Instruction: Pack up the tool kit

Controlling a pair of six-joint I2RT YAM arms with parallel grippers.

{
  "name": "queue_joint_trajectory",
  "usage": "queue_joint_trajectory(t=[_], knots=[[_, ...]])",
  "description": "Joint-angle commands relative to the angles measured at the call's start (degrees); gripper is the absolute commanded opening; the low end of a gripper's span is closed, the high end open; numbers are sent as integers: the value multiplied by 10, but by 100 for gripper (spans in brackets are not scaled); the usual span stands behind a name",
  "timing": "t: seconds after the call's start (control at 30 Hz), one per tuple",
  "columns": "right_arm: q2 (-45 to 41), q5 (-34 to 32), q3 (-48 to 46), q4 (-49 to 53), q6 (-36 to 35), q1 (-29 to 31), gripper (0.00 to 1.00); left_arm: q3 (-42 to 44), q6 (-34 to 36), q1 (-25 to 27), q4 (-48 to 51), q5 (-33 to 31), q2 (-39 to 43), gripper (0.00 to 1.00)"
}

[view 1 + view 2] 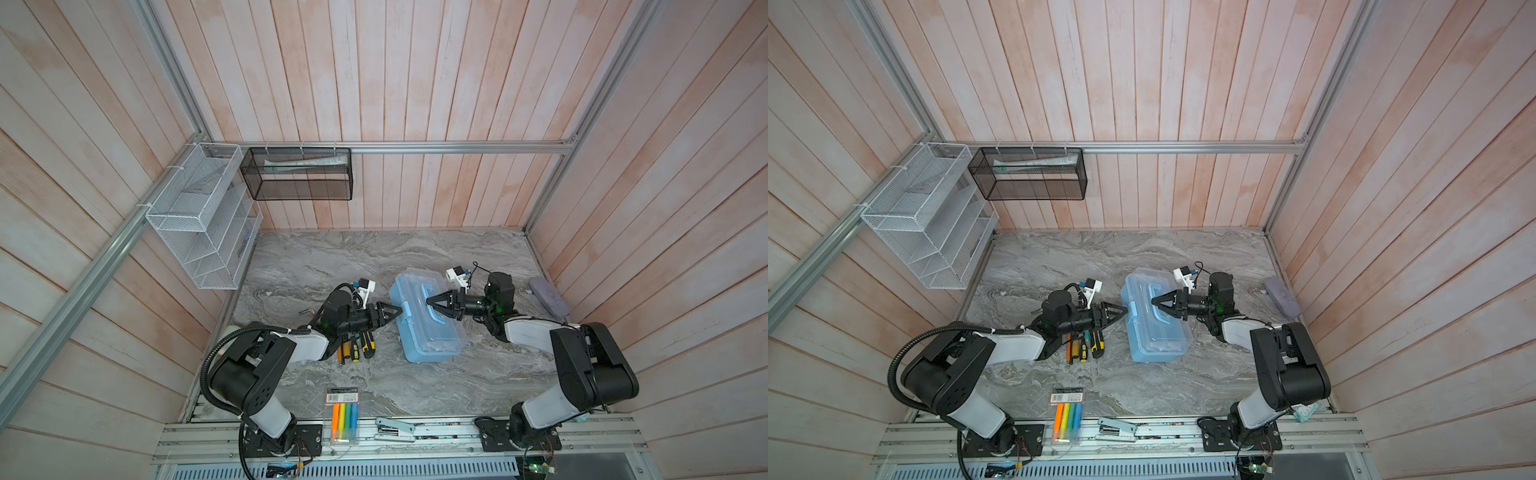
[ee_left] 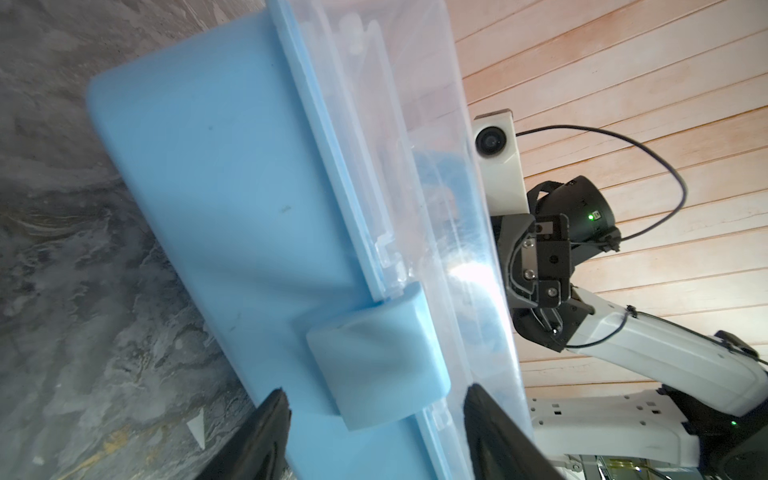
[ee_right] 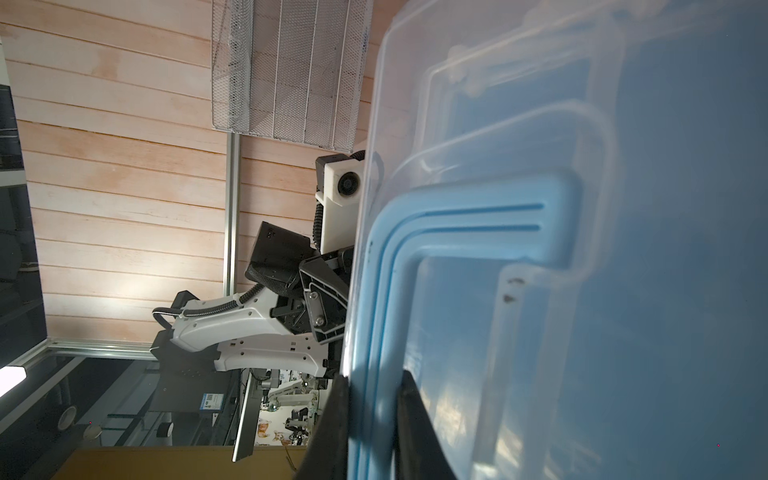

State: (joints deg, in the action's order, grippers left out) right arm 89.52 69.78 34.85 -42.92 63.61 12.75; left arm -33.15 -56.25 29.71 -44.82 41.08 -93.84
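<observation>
At the middle of the bench (image 1: 374,257) the tool kit (image 1: 436,334) sat closed, its blue handle (image 3: 478,218) pinched in the shut right tool (image 1: 428,300), the left tool (image 1: 400,310) open astride its latch (image 2: 374,357). Unlatching seemed the step in hand, calling next for a pull swinging that latch free.

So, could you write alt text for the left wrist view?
A light blue tool kit with a clear lid fills the view, its blue latch between the fingertips of the open left tool. The right arm shows behind it.
</observation>
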Motion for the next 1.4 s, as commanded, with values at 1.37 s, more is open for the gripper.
queue_joint_trajectory(t=[1.37], knots=[[93,-31,-9,-46,-41,56,0,-76,-126,24,-265,122,-131,68]])
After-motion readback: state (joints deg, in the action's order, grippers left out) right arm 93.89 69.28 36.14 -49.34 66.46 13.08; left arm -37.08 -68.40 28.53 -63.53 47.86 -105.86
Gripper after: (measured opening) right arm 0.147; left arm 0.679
